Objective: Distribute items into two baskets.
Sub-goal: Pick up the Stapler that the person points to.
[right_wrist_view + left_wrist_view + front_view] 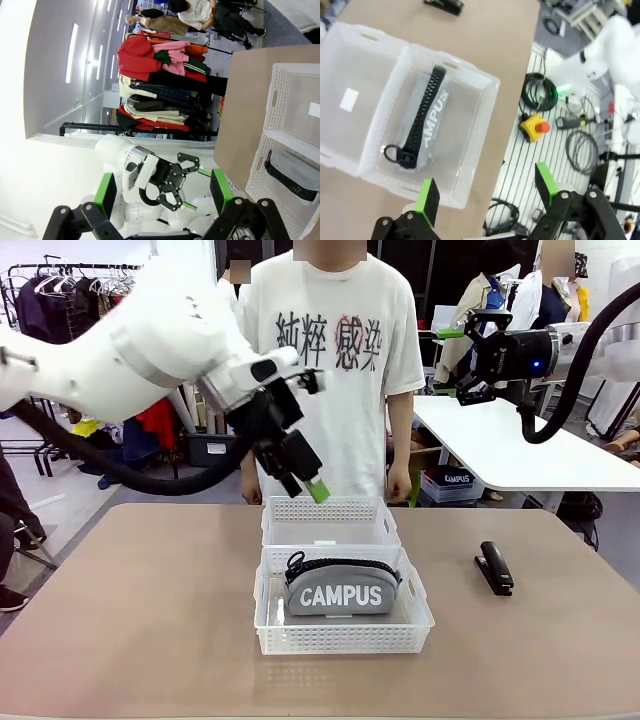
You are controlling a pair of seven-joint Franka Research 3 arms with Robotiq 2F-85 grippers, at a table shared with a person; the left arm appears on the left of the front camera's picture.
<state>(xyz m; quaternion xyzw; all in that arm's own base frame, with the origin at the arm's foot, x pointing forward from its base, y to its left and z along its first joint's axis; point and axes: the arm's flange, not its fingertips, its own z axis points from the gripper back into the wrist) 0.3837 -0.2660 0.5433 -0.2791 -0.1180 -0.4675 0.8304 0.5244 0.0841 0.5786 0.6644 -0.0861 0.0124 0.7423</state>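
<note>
Two lattice-rimmed baskets [330, 510], fabric pouch [340, 595] in nearer, left tool [487, 190] and right tool [161, 190] wide

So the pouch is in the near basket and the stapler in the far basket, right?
No. The front view shows the stapler lying on the table, right of the near basket, which does hold the pouch.

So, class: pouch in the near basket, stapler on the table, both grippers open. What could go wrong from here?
1. The stapler lies flat on the table; the right gripper hangs high, far from it, so a grasp may slip.
2. The left gripper hovers high up, and the far basket touches the near basket; lowering could clip a rim and shove both.
3. The stapler might land beside the pouch instead.
</note>
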